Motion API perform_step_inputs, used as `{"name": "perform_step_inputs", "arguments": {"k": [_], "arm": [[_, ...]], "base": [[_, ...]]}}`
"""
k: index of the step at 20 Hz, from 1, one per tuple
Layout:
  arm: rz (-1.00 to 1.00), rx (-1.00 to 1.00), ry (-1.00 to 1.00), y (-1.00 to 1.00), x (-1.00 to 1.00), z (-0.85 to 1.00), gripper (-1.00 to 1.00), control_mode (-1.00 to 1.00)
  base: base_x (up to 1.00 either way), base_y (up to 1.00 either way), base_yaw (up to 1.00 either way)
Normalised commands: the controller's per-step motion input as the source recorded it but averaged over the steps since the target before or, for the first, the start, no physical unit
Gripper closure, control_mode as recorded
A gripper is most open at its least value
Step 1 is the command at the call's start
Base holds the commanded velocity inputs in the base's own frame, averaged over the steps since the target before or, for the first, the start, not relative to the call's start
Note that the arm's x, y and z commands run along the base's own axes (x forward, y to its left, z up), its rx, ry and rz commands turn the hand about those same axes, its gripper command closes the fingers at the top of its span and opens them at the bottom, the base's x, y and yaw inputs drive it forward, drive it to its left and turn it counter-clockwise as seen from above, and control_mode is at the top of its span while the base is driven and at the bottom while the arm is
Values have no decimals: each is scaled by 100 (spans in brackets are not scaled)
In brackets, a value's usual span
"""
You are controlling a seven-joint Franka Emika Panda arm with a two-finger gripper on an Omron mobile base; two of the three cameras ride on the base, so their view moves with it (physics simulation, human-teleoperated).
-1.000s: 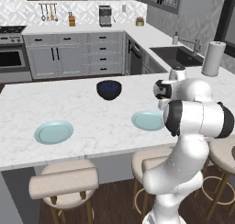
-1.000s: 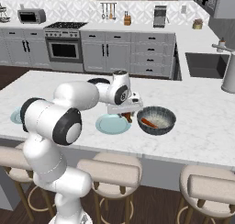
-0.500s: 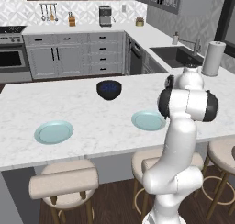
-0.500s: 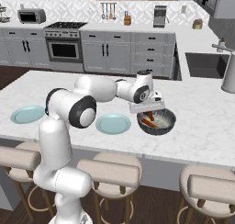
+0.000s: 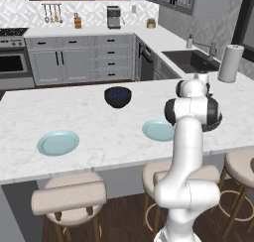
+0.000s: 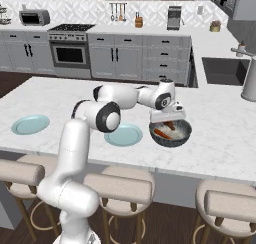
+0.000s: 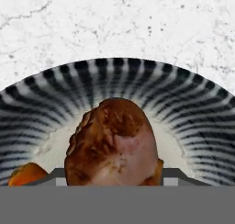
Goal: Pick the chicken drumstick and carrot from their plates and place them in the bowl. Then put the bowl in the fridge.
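One white arm reaches across the marble island counter [image 6: 220, 143], and its gripper [image 6: 167, 120] hangs directly over a striped bowl [image 6: 185, 133], low over its middle. The fingers show on either side of the drumstick in the hand view, so I can tell they are apart, but I cannot tell whether they are pinched on anything.

There are two bowls. The striped bowl, dark outside with black-and-white ribbing on its inner wall [image 7: 119, 74], holds both foods. The one chicken drumstick [image 7: 112, 145] sits at its centre, with its rounded meaty end toward the hand camera. The one carrot [image 7: 26, 175] lies just beside it at 8 o'clock. In the right base view the chicken drumstick [image 6: 171, 125] and the carrot [image 6: 161, 134] lie side by side inside the bowl.

The second, a black bowl [image 5: 118, 96] with a blue inside, stands alone farther back on the counter.

The two teal plates are bare. The near plate [image 6: 123, 135] is just beside the striped bowl at its 9 o'clock, and the far plate [image 6: 30, 124] is well apart in the same direction.

Three stools line the counter's near edge.
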Motion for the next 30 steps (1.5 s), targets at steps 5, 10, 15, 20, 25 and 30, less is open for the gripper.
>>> {"name": "perform_step_inputs", "arguments": {"k": [5, 10, 15, 20, 25, 30], "arm": [[2, 0, 0, 0, 1, -41, -100, -100], [1, 0, 0, 2, -6, -4, -100, -100], [0, 0, 0, 25, -44, 4, -100, -100], [0, -1, -2, 36, -43, 46, -100, -100], [0, 0, -1, 76, -81, 34, -100, -100], [0, 0, 0, 49, -19, -1, -100, -100]], "base": [[0, 0, 0], [0, 0, 0], [0, 0, 0], [0, 0, 0], [0, 0, 0], [0, 0, 0]]}}
